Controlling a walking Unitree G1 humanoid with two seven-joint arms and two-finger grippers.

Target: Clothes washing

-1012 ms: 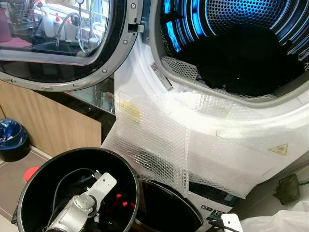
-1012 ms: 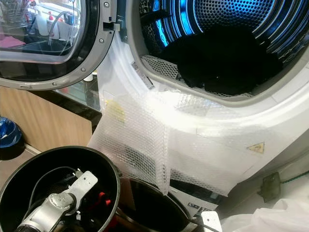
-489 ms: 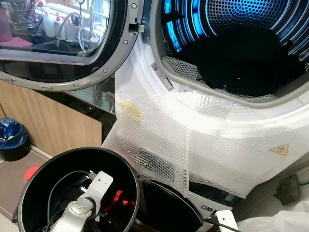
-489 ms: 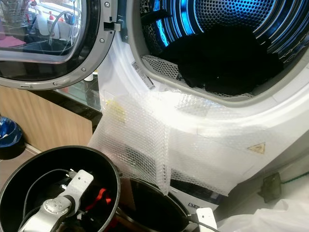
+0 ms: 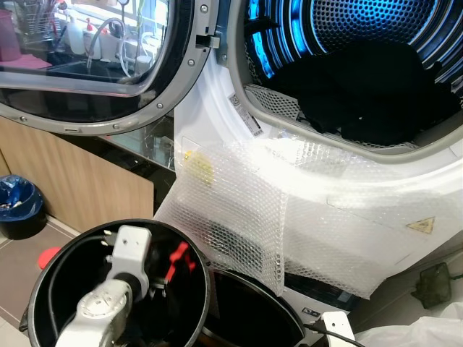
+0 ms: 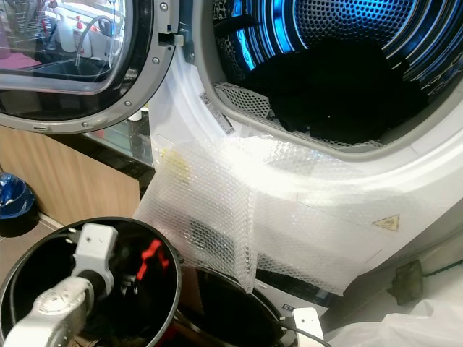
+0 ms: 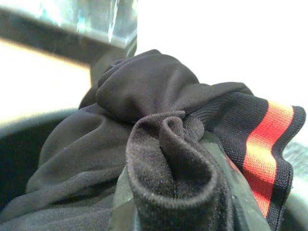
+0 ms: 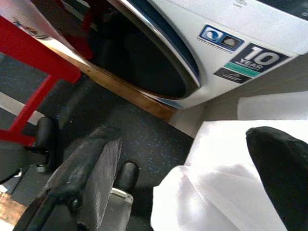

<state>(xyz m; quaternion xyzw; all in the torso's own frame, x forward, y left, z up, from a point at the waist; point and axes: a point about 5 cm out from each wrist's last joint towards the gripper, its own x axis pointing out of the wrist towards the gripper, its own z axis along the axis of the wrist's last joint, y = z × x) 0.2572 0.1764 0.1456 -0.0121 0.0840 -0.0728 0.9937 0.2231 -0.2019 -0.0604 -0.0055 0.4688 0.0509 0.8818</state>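
Left gripper (image 5: 168, 264) is down inside the black laundry basket (image 5: 189, 238) at near left, fingers pinched tight on a black garment with a red stripe (image 7: 159, 159) — the wrist view has knit fabric bunched right over the fingers. It looks soft, light and floppy; it will sag and trail, so a grip on a thick fold like this cuff should hold better than a single layer. Above and to the right, the dryer drum (image 5: 376, 29) glows blue with dark clothes (image 5: 362, 87) piled inside, its door (image 5: 94, 65) swung open to the left, bubble wrap (image 5: 239, 210) draped below the opening. Right gripper (image 8: 183, 173) hangs low at near right, fingers apart, over white plastic sheet (image 8: 226, 159).
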